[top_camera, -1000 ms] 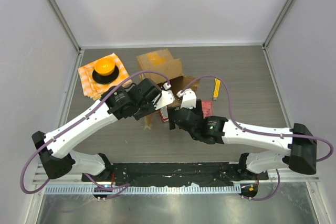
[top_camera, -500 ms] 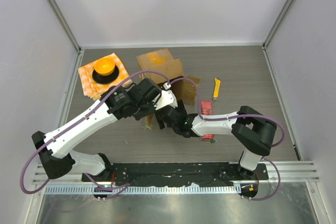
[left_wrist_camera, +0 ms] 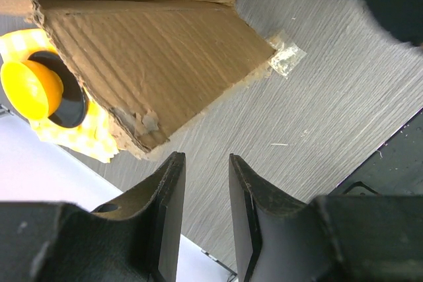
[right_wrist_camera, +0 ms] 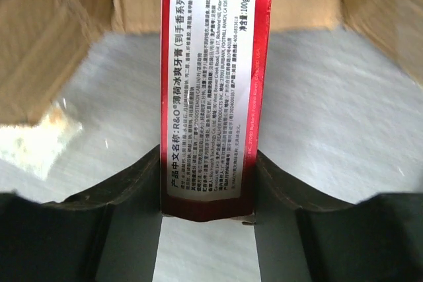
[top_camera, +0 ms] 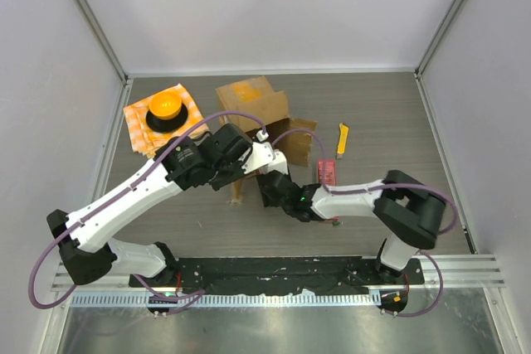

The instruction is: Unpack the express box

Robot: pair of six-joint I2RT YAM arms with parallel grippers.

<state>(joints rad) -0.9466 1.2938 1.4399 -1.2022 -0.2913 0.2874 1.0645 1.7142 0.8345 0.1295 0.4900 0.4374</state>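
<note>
**Right gripper takes hold of a toothpaste carton at the opened express box**

The express box (top_camera: 255,104) stands opened on the dark wood-grain table (top_camera: 390,113), its brown corrugated flaps spread outward. An orange checkered cloth (top_camera: 135,134) lies just to the left of the box, carrying a round orange object (top_camera: 164,106) on a black base.

Both arms reach in to the box's near side. The right gripper (right_wrist_camera: 209,166) is clamped on a red toothpaste carton (right_wrist_camera: 211,77). One finger presses each long side of the carton, whose white printed panel faces the wrist camera. The box's flaps rise at either side of that view.

The left gripper (left_wrist_camera: 203,209) hovers just off the box's near-left flap. Its fingers (left_wrist_camera: 168,219) stand slightly parted with nothing between them; only table shows through the gap. A scrap of clear tape (left_wrist_camera: 285,61) lies on the table beside that flap.

To the right of the box lies a second red carton (top_camera: 327,172), touching the right arm in the top view. A yellow utility knife (top_camera: 342,138) lies a little beyond it.
</note>
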